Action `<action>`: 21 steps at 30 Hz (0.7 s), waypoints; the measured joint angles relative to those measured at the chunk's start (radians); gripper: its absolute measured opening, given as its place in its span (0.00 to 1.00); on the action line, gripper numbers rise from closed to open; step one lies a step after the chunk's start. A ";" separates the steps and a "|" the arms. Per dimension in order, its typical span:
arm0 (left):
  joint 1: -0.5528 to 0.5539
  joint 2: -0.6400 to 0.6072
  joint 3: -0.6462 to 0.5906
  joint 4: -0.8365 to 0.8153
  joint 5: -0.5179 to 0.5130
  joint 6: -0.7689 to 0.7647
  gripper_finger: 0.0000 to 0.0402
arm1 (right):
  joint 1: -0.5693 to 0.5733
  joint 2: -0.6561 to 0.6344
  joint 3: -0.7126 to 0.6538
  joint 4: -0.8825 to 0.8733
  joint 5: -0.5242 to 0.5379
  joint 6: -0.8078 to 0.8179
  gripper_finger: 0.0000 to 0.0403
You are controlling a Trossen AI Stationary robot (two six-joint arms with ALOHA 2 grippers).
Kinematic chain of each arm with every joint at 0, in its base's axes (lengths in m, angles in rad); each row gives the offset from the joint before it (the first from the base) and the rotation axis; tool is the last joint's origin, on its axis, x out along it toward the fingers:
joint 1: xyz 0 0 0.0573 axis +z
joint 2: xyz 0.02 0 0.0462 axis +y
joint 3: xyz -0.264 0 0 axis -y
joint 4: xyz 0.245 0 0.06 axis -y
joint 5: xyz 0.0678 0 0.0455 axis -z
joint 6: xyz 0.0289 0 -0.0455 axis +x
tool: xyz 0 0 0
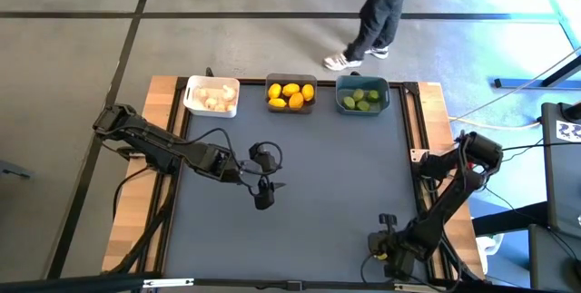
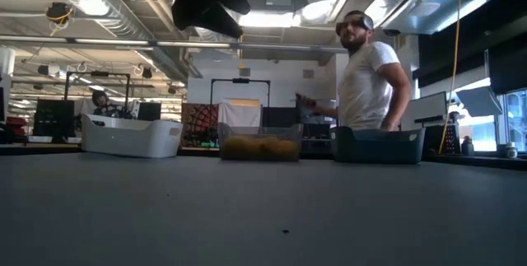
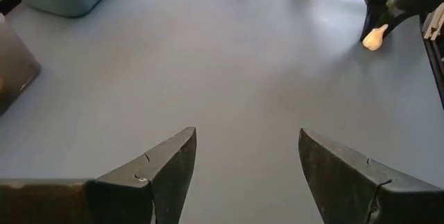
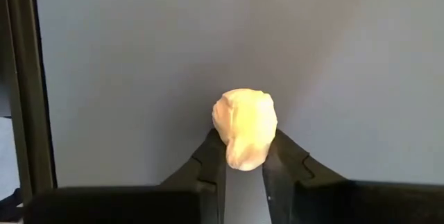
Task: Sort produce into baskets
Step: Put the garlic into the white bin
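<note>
While the tabletop [image 1: 309,193] lies mostly bare, three baskets line its far edge: white basket [image 1: 211,96] with garlic, dark grey basket [image 1: 290,94] with lemons, teal basket [image 1: 362,94] with limes.

Right pincer [image 4: 244,172]: near corner, diagonally opposite the white basket; closed on one garlic bulb [image 4: 244,127], bulb protruding past the fingertips.

Left pincer [image 3: 246,161]: mid-tabletop, nearer the white basket; jaws wide, nothing between them.

Judgement: the bulb must travel the whole diagonal.

Hidden: in the high view, the bulb under the right wrist; in the low view, the right pincer.
</note>
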 joint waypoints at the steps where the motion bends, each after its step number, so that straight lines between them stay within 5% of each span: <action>1: 0.000 0.000 0.000 0.005 0.000 0.000 0.62 | -0.006 -0.002 0.000 0.000 -0.008 -0.006 0.14; 10: 0.000 -0.002 0.000 0.016 0.000 0.008 0.62 | -0.157 -0.130 -0.002 -0.126 0.083 -0.141 0.17; 21: 0.023 0.011 0.000 0.191 -0.008 0.070 0.62 | -0.456 -0.313 -0.002 -0.025 0.394 -0.512 0.17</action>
